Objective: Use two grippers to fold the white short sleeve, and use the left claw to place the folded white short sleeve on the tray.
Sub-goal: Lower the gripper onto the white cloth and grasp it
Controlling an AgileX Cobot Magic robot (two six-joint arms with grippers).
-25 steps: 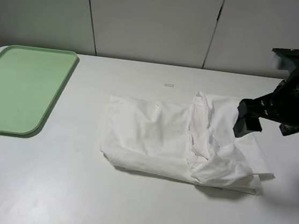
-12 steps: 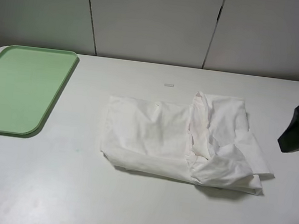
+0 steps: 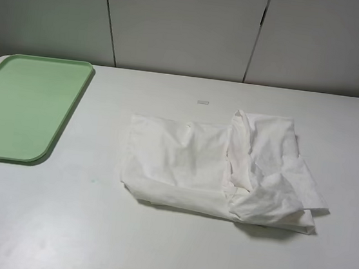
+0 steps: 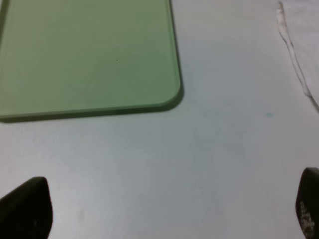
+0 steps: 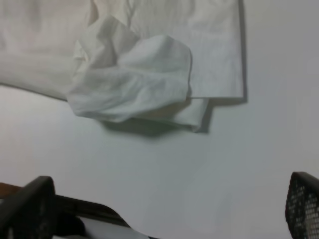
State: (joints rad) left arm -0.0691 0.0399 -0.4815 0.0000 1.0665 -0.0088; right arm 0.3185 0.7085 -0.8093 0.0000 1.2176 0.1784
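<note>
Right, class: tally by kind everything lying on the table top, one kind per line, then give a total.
Shirts: 1, the white short sleeve, roughly folded
Trays: 1, the tray, light green
Small pale strips: 1, the strip beyond the shirt
Total: 3

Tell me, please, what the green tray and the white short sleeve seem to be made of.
The tray looks like moulded plastic, light green with a smooth satin finish: rounded corners, a low raised rim and even sheen. The white short sleeve looks like soft matte fabric, possibly cotton: it creases and bunches in limp folds.
</note>
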